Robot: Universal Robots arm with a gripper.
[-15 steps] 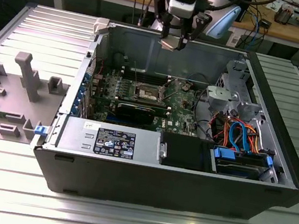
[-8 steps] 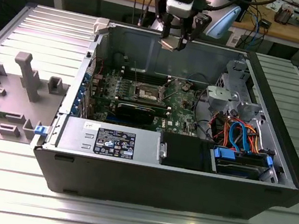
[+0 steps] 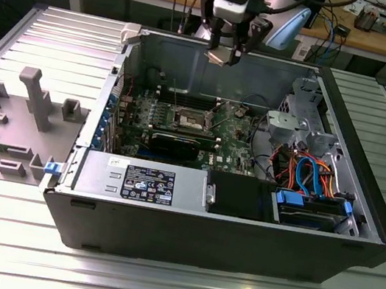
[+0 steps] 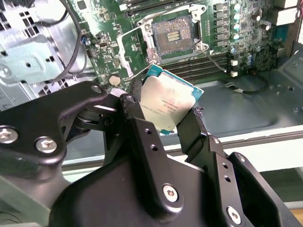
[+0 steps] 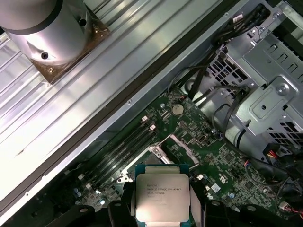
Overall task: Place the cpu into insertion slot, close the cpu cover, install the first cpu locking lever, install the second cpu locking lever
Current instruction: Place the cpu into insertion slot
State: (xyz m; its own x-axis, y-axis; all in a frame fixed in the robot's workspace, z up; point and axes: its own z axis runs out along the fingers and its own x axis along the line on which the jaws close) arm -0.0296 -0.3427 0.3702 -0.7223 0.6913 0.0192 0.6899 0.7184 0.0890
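My gripper [image 3: 224, 51] hangs above the far wall of the open computer case, shut on the cpu [image 4: 168, 106], a flat square chip with a silver top and green rim, held by two opposite edges. In the first wrist view the cpu [image 5: 162, 196] sits between the black fingers [image 5: 127, 204]. Below, on the green motherboard, the insertion slot [image 4: 173, 34] lies bare, a dark square with a pin grid. The cpu cover [image 4: 134, 46] is swung open beside it. From the exterior view the insertion slot [image 3: 188, 119] is mid-board, well below the gripper.
A metal drive cage [image 3: 298, 122] with orange and blue cables stands at the exterior view's right of the board. The power supply [image 3: 142, 180] fills the case's near side. A round coin battery [image 4: 114, 79] lies close to the socket. Grey fixtures [image 3: 33, 97] stand outside the case.
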